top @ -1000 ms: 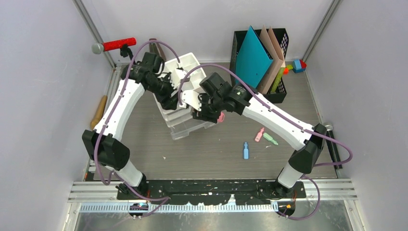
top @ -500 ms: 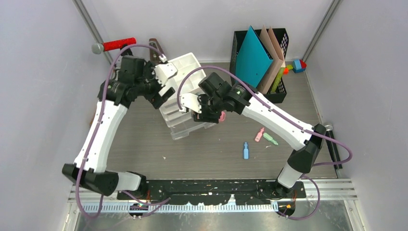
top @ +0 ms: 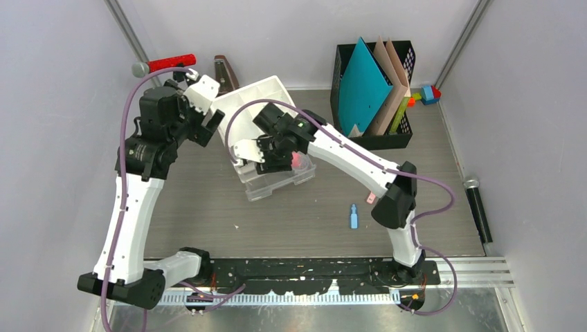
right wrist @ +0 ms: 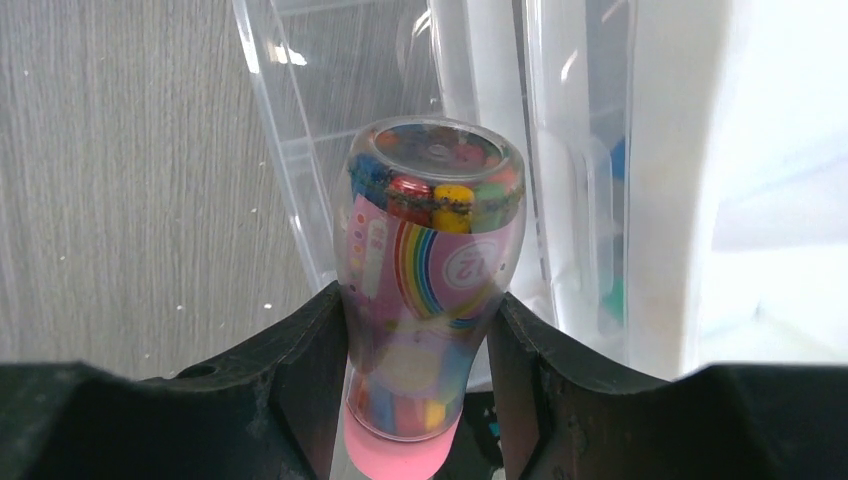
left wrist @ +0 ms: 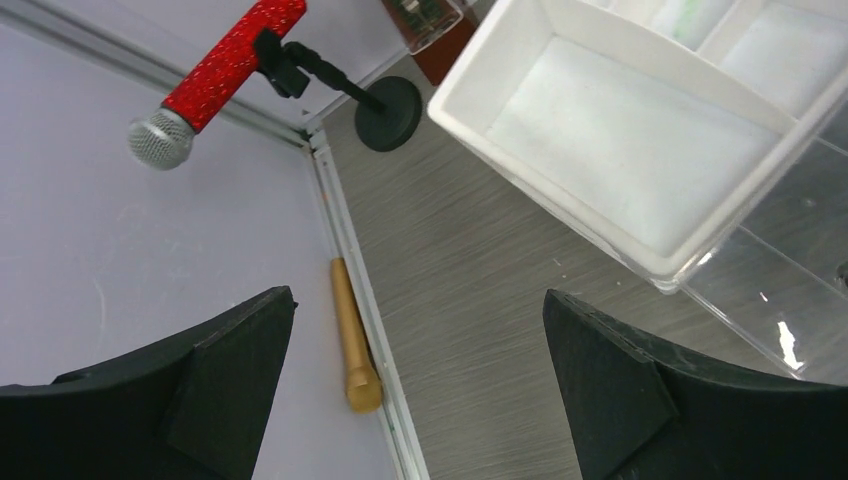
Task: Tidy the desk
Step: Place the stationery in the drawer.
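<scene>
**Operator:** Left claw status?

**Technician:** The left claw is spread wide and holds nothing. It hangs above the tabletop, beside a corner of the white tray.

**Operator:** Right claw?

**Technician:** The right claw pinches a clear bottle of coloured pieces. The bottle's long axis runs across the fingers, with the pink cap away from the wrist camera. The clear bin lies directly ahead of its base, and the right arm is nearer to it.

**Operator:** Legible text?

**Technician:** On the rainbow label, only "12".

Lab test cell: lavender walls (metal-framed) boxing in a robot desk.
</scene>
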`<state>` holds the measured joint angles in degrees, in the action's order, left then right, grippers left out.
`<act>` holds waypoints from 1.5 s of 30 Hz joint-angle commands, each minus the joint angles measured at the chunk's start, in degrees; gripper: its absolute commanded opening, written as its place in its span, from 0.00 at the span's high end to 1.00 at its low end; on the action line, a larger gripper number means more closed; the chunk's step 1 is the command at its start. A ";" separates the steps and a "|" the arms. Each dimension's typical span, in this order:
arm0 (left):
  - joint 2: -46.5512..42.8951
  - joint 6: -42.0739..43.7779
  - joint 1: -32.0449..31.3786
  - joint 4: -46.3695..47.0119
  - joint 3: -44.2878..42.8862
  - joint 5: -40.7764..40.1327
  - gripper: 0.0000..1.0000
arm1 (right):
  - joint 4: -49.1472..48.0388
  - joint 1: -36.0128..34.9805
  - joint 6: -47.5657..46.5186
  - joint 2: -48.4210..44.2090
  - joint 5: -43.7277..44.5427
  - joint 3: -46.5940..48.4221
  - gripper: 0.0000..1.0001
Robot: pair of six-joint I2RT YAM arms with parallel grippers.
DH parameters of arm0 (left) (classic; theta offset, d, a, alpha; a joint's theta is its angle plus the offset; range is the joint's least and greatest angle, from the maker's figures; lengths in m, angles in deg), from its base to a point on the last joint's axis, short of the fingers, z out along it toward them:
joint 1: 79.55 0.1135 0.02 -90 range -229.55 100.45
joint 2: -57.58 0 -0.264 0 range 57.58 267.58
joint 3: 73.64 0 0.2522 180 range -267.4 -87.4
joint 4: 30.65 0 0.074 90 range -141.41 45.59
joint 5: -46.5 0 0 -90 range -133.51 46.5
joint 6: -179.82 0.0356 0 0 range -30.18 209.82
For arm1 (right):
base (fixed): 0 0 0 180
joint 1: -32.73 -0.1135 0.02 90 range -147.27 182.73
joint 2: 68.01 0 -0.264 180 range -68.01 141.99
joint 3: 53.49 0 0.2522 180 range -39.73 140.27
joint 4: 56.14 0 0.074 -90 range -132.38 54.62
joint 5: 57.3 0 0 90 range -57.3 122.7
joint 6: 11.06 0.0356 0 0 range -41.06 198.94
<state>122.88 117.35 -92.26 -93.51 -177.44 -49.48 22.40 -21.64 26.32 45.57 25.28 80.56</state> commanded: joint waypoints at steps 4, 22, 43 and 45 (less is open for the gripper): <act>-2.39 -1.25 1.52 5.56 0.54 -3.80 0.00 | 1.46 -1.53 -3.18 6.90 -0.84 10.05 0.85; -2.64 -1.31 2.02 7.62 2.19 -2.99 0.00 | -1.66 -2.23 3.02 12.58 3.10 11.47 0.41; -1.66 -2.46 2.08 9.57 6.10 1.19 0.00 | -4.46 1.57 10.32 0.80 10.79 0.71 0.12; -1.94 -2.44 2.08 10.30 7.18 1.94 0.00 | -4.80 2.98 12.03 0.12 10.50 -0.71 0.12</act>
<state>121.50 115.56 -90.60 -87.17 -171.75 -49.66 18.90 -21.18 34.25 49.62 34.15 81.90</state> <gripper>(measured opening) 0.994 0.882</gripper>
